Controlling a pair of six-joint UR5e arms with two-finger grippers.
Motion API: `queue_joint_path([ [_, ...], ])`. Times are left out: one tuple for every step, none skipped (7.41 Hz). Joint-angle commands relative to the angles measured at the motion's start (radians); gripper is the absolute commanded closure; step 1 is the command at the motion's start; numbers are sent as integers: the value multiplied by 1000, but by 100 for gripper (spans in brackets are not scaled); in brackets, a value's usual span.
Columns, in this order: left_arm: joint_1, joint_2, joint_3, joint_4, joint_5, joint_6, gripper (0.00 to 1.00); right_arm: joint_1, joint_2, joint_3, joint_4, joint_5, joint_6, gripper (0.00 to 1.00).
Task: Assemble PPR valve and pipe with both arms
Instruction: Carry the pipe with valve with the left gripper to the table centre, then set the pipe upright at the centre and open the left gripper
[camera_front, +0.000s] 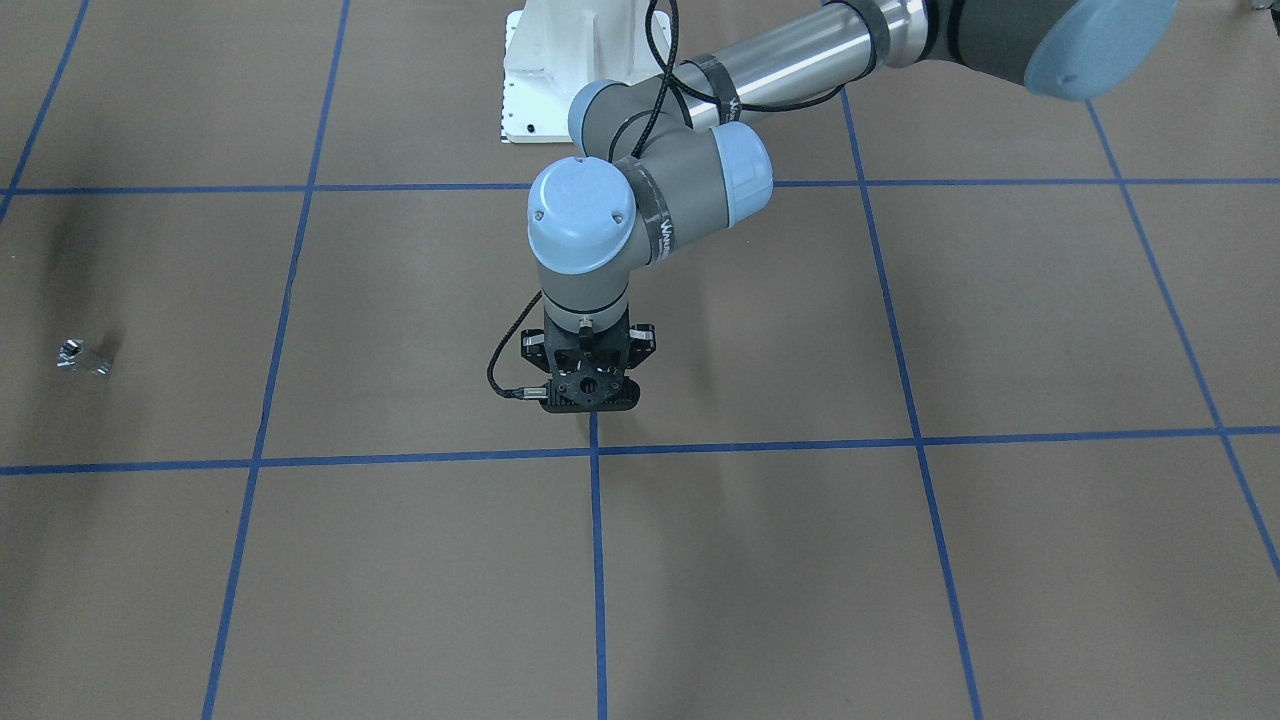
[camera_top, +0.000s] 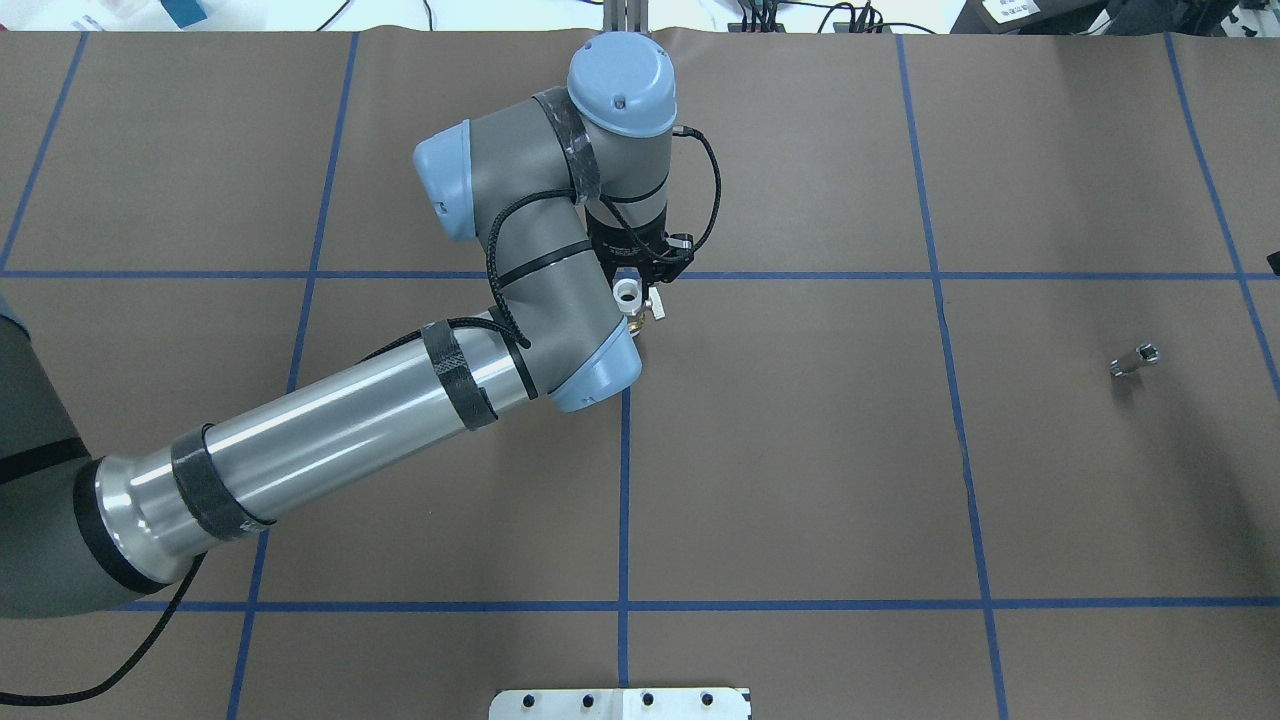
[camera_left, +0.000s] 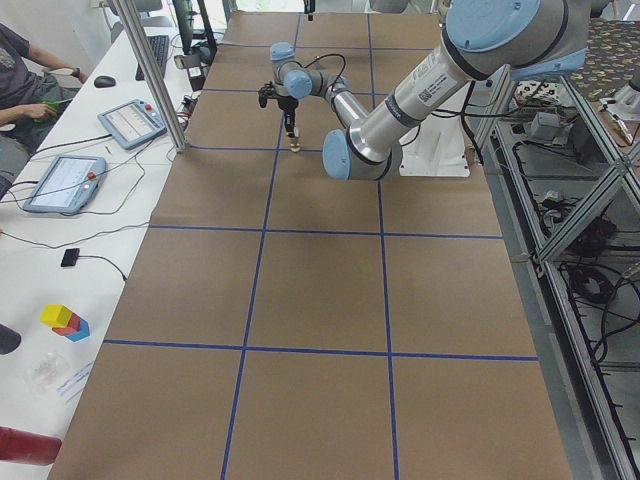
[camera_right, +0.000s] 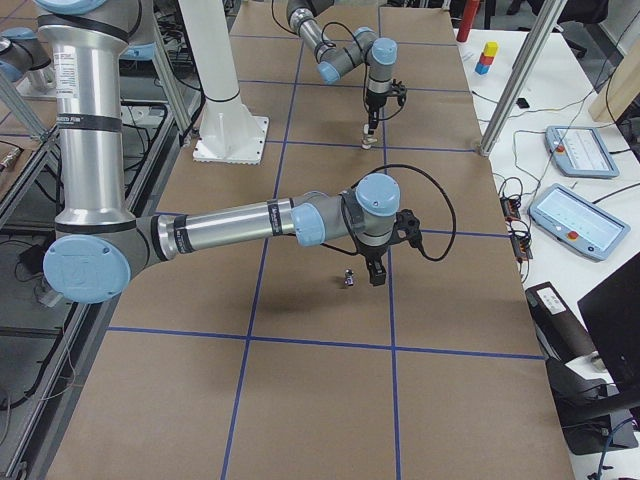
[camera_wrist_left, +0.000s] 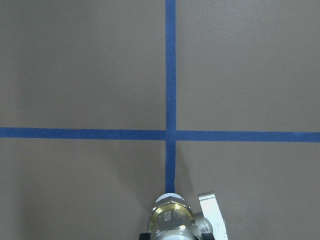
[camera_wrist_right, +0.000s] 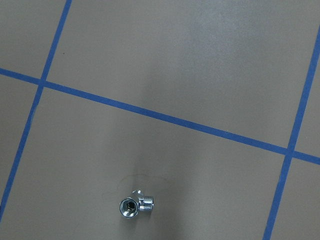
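The PPR valve (camera_wrist_left: 172, 217) with brass middle and white handle hangs at the bottom of the left wrist view, over a blue tape crossing. My left gripper (camera_top: 640, 288) is shut on it at mid-table; the white collar (camera_top: 627, 293) shows from overhead. In the front view the left gripper (camera_front: 590, 398) hides the valve. The pipe (camera_top: 1135, 360), a small silver elbow, lies on the table at the right; it also shows in the right wrist view (camera_wrist_right: 136, 206) and the front view (camera_front: 82, 357). My right gripper (camera_right: 375, 275) hovers just beside the pipe (camera_right: 348, 279); I cannot tell if it is open.
Brown paper with blue tape grid (camera_top: 624, 450) covers the table. The white bolted pedestal (camera_front: 560, 70) stands at the robot's side. Operators' tablets (camera_right: 580, 150) and cables lie on a side bench beyond the far edge.
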Motion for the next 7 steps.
queue_joint_path([
  [0,2,0,1,2,0,84,0,0,-2,0,3,1,0],
  [3,3,0,-1,3,1,43,0,0,-2,0,3,1,0],
  [9,3,0,-1,20,1,33,0,0,-2,0,-3,-1,0],
  [9,3,0,-5,20,3,25,0,0,-2,0,-3,1,0],
  [8,3,0,-31,20,0,16,-1,0,-4,0,-3,1,0],
  [6,3,-14,-30,18,-8,11,0,-8,-5,0,-4,2,0],
  [-6,12,-70,-16,15,-8,1,-1,-8,-2,2,-6,1,0],
])
